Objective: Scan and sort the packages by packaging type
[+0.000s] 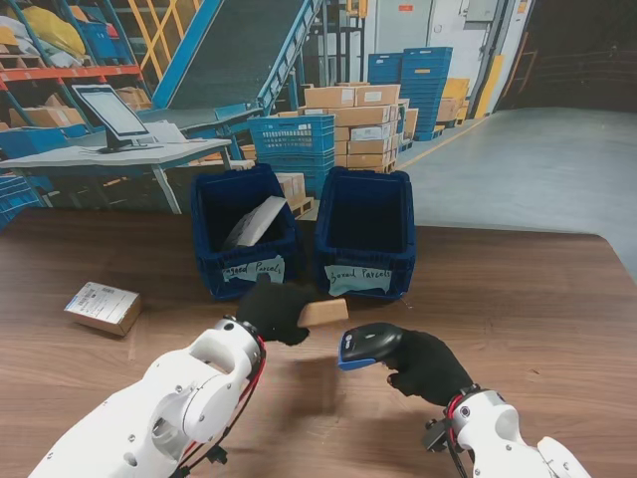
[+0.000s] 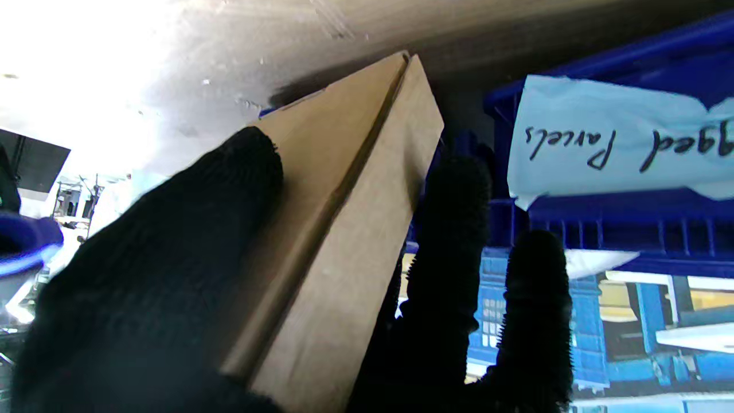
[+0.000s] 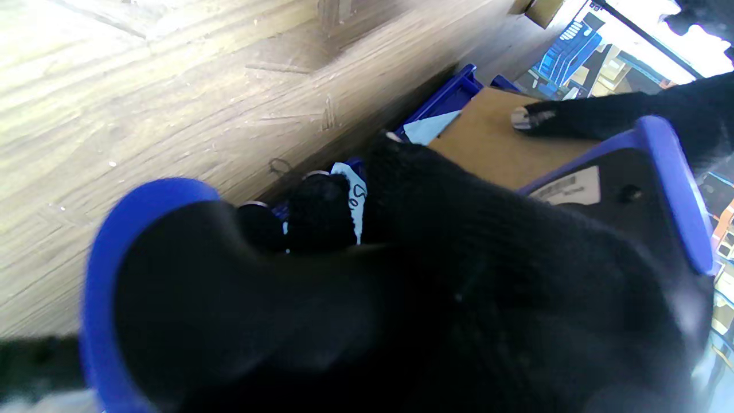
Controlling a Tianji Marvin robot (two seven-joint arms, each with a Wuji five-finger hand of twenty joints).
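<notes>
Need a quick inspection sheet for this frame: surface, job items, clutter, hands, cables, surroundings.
Surface: brown wooden table, bare where visible.
Job's things: small cardboard box held up near the two blue bins; left bin, labelled bagged parcels, holds a white bag; right bin looks empty; second labelled box lies at the table's left.
Clutter: nothing seen.
Hands: left hand shut on the cardboard box; right hand shut on the blue-black scanner.
Cables: red wires at both wrists.
Surroundings: warehouse, conveyor, stacked cartons, crates, monitor desk.
</notes>
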